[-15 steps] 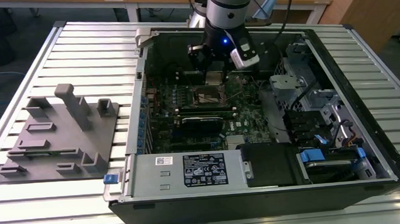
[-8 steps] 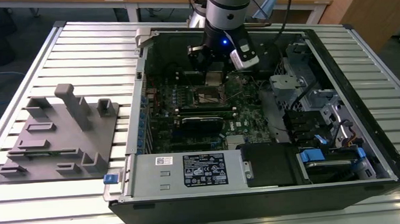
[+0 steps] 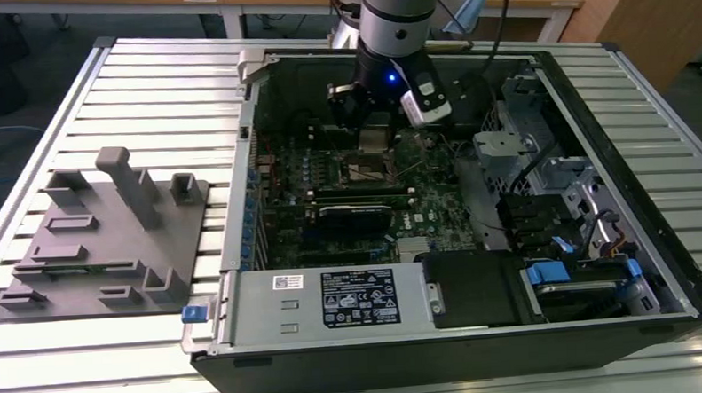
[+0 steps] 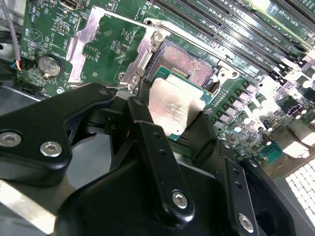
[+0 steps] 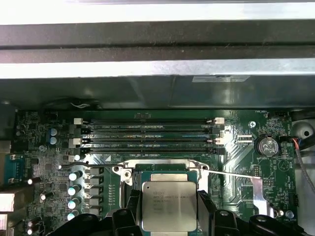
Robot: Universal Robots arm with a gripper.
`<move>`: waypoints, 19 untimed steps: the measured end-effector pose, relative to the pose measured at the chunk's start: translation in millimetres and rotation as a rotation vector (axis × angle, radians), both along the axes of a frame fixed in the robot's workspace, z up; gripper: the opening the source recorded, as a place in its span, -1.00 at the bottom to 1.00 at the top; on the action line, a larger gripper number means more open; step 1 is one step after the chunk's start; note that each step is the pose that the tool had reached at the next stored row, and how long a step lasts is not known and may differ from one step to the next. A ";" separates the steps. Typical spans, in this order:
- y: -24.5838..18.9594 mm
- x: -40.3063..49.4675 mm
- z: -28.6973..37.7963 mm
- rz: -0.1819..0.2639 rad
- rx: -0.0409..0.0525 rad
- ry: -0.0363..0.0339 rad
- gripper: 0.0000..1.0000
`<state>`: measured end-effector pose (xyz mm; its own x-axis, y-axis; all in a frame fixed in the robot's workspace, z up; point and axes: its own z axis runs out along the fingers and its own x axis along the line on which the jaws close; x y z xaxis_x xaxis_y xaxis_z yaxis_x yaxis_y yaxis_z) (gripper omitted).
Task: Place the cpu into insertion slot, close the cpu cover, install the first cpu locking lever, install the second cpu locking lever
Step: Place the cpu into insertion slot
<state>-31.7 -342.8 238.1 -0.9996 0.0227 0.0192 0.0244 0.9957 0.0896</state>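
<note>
My gripper (image 3: 376, 131) hangs inside the open computer case, shut on the cpu (image 4: 174, 105), a square chip with a silver-tan top. Black fingers (image 5: 132, 212) clamp the cpu (image 5: 169, 205) on two opposite edges in both wrist views. The chip is held just above the insertion slot (image 4: 186, 60), whose dark pin field shows uncovered beyond it. The slot (image 5: 165, 169) lies partly hidden behind the chip. The cpu cover (image 4: 78, 42), a silver frame with a square window, is swung open and lies flat on the green board beside the slot. A thin lever rod (image 5: 231, 173) stands off the socket.
Long black memory slots (image 5: 147, 132) run along the far side of the socket. A coin battery (image 5: 268, 146) sits near the open cover. In the exterior view, a grey parts fixture (image 3: 104, 234) rests at the left, with the power supply (image 3: 331, 299) and case walls around the board.
</note>
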 end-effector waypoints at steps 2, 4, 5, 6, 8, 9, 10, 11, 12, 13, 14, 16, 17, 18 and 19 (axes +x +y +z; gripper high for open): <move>-0.2 -0.1 -1.7 0.005 0.0000 0.0000 0.08; -0.5 -0.1 -3.2 0.014 0.0001 0.0000 0.08; -0.7 -0.1 -3.7 0.019 0.0000 0.0000 0.08; -1.0 -0.1 -4.2 0.024 -0.0002 0.0001 0.08; -2.1 0.0 -4.8 0.032 -0.0003 0.0000 0.08; -2.8 -0.1 -5.0 0.035 -0.0004 0.0000 0.08; -3.5 -0.3 -5.2 0.037 -0.0005 0.0000 0.08; -4.2 -0.5 -5.5 0.038 -0.0005 -0.0001 0.08; -4.7 -0.8 -5.9 0.040 -0.0005 -0.0001 0.08; -5.1 -1.0 -6.2 0.042 -0.0004 -0.0002 0.08; -5.4 -1.3 -6.6 0.043 -0.0004 -0.0002 0.08; -5.5 -1.5 -6.7 0.044 -0.0008 0.0000 0.08; -5.5 -1.5 -6.7 0.044 -0.0010 0.0000 0.08; -5.5 -1.5 -6.7 0.044 -0.0010 0.0000 0.08; -5.5 -1.6 -6.7 0.044 -0.0010 0.0000 0.08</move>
<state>-33.2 -348.3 231.4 -0.9996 -0.0208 0.0192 -0.0190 0.9959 0.0886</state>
